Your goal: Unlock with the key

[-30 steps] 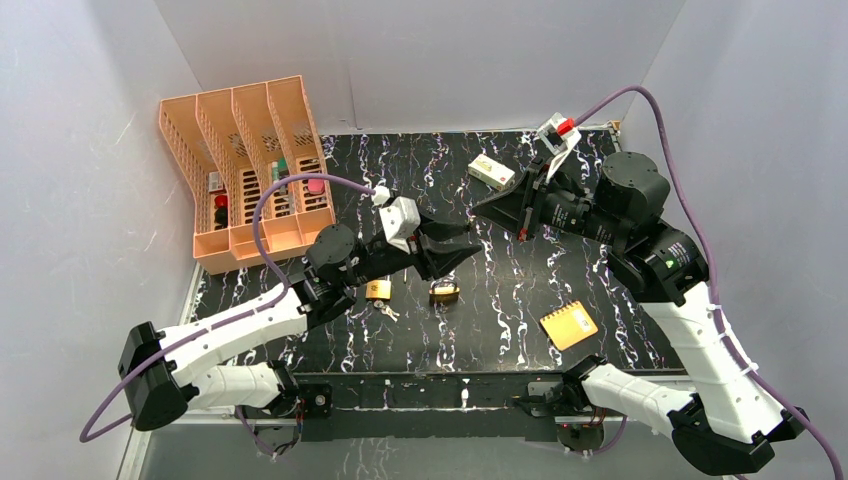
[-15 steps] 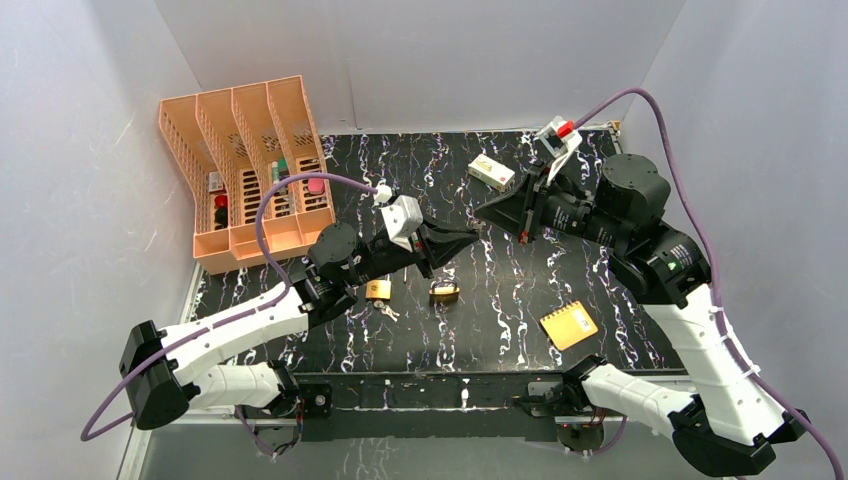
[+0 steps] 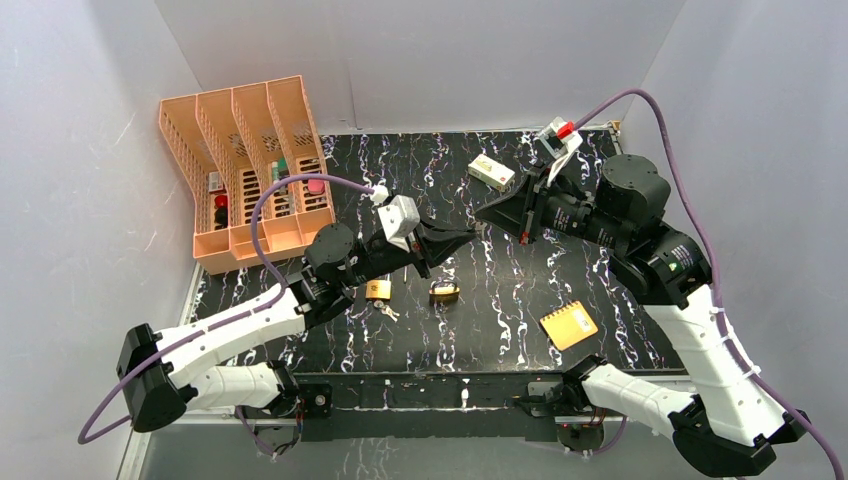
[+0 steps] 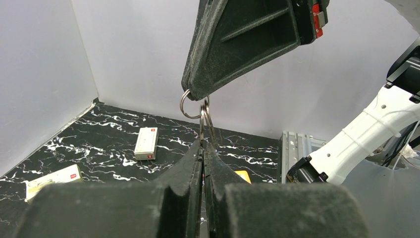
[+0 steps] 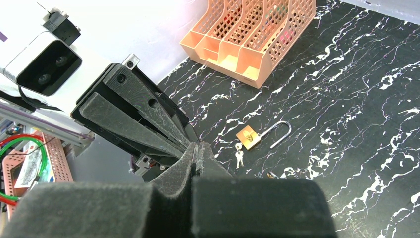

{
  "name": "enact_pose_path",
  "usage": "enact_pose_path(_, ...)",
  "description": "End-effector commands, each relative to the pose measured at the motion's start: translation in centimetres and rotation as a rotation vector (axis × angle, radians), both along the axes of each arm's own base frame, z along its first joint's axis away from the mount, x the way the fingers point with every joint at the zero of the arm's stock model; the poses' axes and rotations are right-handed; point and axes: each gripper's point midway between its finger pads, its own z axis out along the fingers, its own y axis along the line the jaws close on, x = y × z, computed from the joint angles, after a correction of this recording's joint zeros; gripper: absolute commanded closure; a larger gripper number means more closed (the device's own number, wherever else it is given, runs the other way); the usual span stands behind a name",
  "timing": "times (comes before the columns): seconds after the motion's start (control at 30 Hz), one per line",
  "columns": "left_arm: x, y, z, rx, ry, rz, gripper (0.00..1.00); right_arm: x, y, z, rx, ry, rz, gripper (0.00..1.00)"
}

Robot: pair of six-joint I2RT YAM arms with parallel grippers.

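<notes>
Both the black left gripper (image 4: 203,145) and right gripper (image 4: 196,94) are clamped on the tiny silver metal key (image 4: 204,119) at centre frame; one hold should be kept while the other is eased.

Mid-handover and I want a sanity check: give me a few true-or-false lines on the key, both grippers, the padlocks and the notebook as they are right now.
1. The left gripper is shut on the key. True.
2. The right gripper is open and clear of the key's ring. False: it is shut on the ring, just above the left gripper.
3. One padlock on the mat has its shackle swung open. True.
4. The key sits in the other padlock. False: it is up in the air between the two grippers.
5. The orange notebook lies on top of a padlock. False: it lies on the mat, apart from both.
</notes>
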Motion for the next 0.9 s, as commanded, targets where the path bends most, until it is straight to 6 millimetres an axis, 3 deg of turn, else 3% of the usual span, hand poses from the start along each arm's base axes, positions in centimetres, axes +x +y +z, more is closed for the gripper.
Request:
enact_pose_path(0.0,-0.7,1.2,3.0,-0.065,-0.062,0.008,1.0,-0.4,-0.4,2.5,0.039,-0.081,-0.007,1.0)
enact_pose_path(0.3,0.6,1.9,2.6,-0.047,-0.048,0.092,1.0,-1.2,-0.2,2.8,0.05,-0.093,0.039,1.0)
enact_pose_path(0.67,2.2,3.5,2.5,0.092,-0.236,0.219,1.0,-2.9,0.1,3.4,0.071,-0.086,0.121,0.45)
enact_pose_path(0.73,2.6,3.9,2.8,0.133,-0.303,0.25,1.0,-3.1,0.2,3.5,0.076,-0.071,0.129,0.4)
enact_pose_path(0.87,3.0,4.6,3.6,0.187,-0.41,0.287,1.0,-3.0,0.5,3.8,0.08,-0.061,0.134,0.4)
